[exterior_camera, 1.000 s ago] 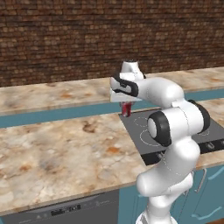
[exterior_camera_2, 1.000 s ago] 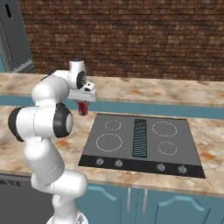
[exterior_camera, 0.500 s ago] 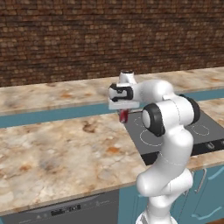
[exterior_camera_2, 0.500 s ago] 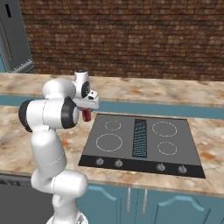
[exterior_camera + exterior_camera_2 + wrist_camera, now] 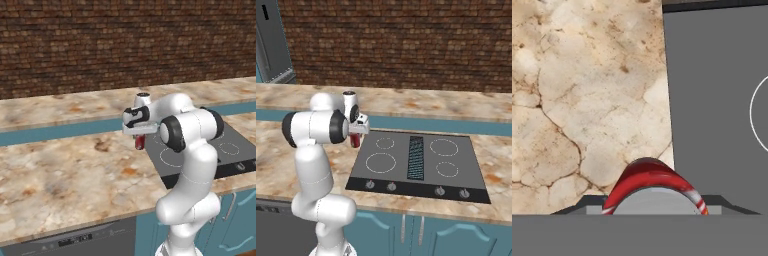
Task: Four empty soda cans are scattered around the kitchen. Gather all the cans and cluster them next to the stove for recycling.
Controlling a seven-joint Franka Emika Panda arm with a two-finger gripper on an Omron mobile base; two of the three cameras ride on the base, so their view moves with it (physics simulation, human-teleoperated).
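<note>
Arm folded lower and leftward; gripper (image 5: 140, 141), at frame centre, jaws clamped on red soda can (image 5: 140, 142) beside stove (image 5: 421, 160).

Red soda can (image 5: 355, 140) beside stove (image 5: 418, 159) edge

You are seeing the soda can (image 5: 654, 190) cut off at the hand view's bottom edge, its lower body hidden. The robot's arm is covering part of the stove (image 5: 235, 150) in the left base view, and the picture's right edge is cropping it.
</note>
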